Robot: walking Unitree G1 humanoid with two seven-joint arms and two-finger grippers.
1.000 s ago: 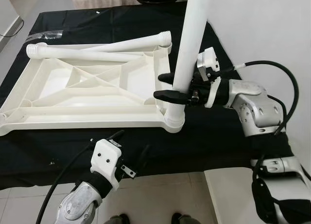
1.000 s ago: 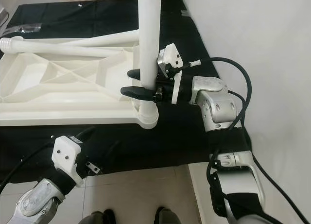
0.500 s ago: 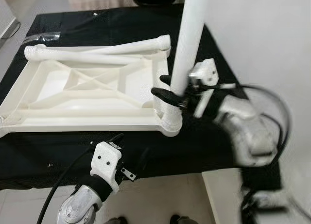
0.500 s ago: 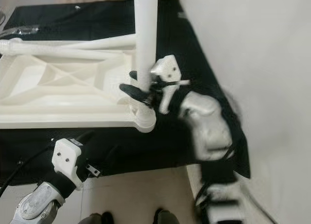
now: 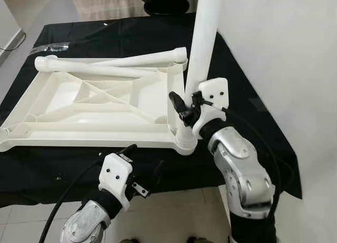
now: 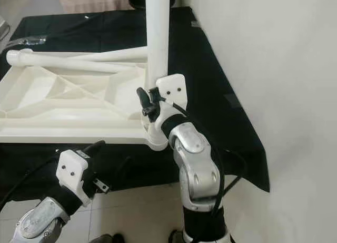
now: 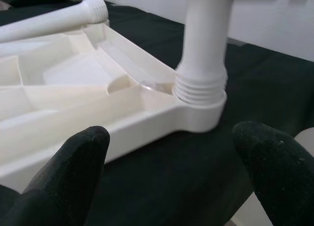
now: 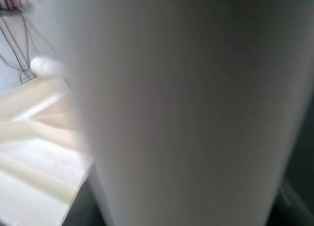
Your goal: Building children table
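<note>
White plastic tabletop [image 5: 95,103] lies upside down on a table draped in black cloth [image 5: 247,106], its ribbed underside facing up. One white leg [image 5: 202,53] stands upright in the near right corner socket [image 5: 185,139] of the tabletop, its threaded end seated in the round collar. The right tool [image 5: 185,107] is at the lower part of this upright leg, just above the socket, its black fingers closed around the tube; the right wrist view is a blurred white surface of that leg pressed close. Two loose legs [image 5: 105,66] lie crossed along the far edge of the tabletop, threaded ends visible. The left tool [image 7: 169,172] hovers at the near edge of the table, fingers spread wide and holding nothing, looking toward the socketed corner.
</note>
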